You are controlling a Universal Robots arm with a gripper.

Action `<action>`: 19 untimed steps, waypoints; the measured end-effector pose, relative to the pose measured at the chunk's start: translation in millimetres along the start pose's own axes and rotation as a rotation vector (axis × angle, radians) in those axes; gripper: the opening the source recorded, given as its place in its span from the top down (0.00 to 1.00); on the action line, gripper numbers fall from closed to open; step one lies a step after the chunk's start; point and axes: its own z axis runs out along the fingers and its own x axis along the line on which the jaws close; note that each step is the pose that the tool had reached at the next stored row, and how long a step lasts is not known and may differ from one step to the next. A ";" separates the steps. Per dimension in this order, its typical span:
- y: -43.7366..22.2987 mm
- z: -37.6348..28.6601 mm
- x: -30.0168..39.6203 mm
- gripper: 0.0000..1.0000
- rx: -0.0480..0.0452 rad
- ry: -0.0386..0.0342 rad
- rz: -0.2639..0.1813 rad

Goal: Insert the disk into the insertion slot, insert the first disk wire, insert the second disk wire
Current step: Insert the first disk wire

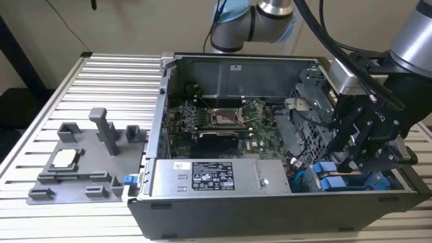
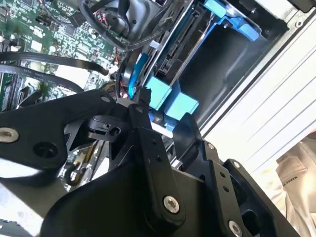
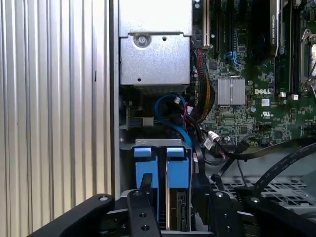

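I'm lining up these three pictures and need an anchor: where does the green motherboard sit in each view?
Exterior view: the green motherboard lies mid-picture inside the open case, behind the labelled silver box.
Second wrist view: the motherboard lies beyond the black cables.
First wrist view: the motherboard lies beside the silver box.
Shared landmark: the two blue carrier ends, side by side.

Silver-grey arm, light-blue joint caps, black cables, black screw-studded jaws.
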 end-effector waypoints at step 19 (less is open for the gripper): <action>-18.5 -18.8 -1.9 0.53 -0.0011 0.0082 0.000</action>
